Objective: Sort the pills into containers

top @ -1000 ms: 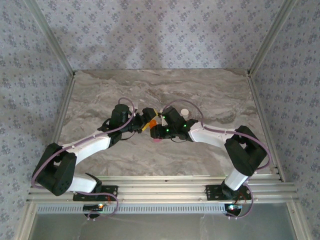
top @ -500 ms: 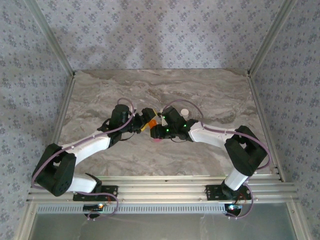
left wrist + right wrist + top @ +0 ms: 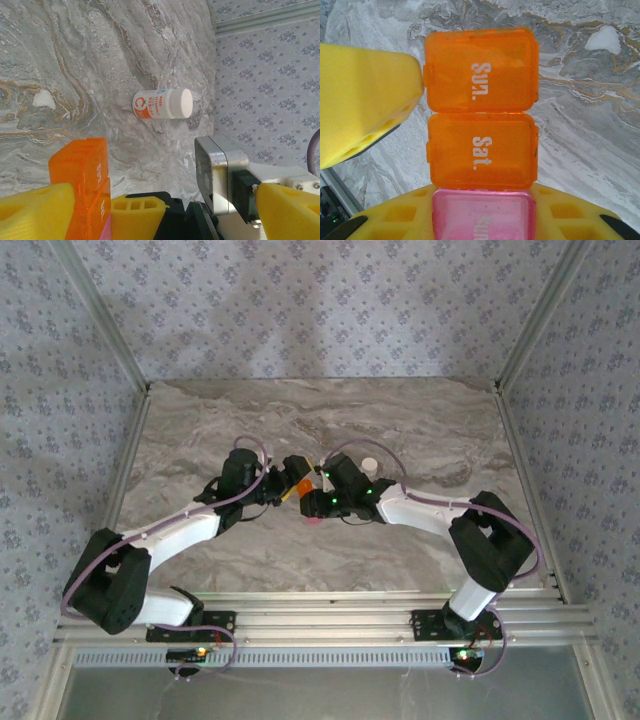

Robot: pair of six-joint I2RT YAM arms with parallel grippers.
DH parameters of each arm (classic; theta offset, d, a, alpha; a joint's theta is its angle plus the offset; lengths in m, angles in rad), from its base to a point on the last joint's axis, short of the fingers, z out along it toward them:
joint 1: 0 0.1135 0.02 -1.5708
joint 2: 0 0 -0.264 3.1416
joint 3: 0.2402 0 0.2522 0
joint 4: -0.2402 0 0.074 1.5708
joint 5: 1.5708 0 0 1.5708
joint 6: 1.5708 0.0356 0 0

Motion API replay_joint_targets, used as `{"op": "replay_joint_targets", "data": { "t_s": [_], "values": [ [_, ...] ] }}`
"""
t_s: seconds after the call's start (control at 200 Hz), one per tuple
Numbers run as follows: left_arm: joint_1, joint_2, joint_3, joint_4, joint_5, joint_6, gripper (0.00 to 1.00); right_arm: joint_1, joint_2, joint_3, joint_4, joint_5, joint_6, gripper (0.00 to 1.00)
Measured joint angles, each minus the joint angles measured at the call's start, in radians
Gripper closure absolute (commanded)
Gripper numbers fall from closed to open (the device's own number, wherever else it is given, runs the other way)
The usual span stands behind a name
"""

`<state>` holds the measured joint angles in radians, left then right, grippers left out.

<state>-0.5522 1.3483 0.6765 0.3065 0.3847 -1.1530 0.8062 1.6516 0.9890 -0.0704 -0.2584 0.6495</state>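
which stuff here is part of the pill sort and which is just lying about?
Part of the job:
- containers: joined orange and pink compartments marked Sun. and Sat., lids down
- left gripper, a yellow finger either side of the orange compartments
- right gripper, fingers at the strip

Just lying about:
- white bottle with an orange band, upright on the marble table, apart from the strip

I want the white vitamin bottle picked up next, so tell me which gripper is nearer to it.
Right. In the top view the right gripper sits just beside the white vitamin bottle, which stands behind its wrist. The left gripper is farther off, across the pill organizer.
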Motion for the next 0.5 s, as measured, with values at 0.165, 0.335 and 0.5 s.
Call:
{"op": "replay_joint_targets", "data": {
  "t_s": [0.165,0.335,0.5],
  "values": [
    [0.0,0.0,0.0,0.0,0.0,0.0,0.07,0.003,0.005,0.006,0.0,0.0,0.013,0.91],
    [0.0,0.001,0.0,0.0,-0.004,0.0,0.07,0.006,0.017,0.016,0.0,0.0,0.021,0.92],
    [0.0,0.002,0.0,0.002,-0.003,-0.001,0.07,0.016,0.031,0.018,0.002,0.0,0.025,0.92]
  ]
}}
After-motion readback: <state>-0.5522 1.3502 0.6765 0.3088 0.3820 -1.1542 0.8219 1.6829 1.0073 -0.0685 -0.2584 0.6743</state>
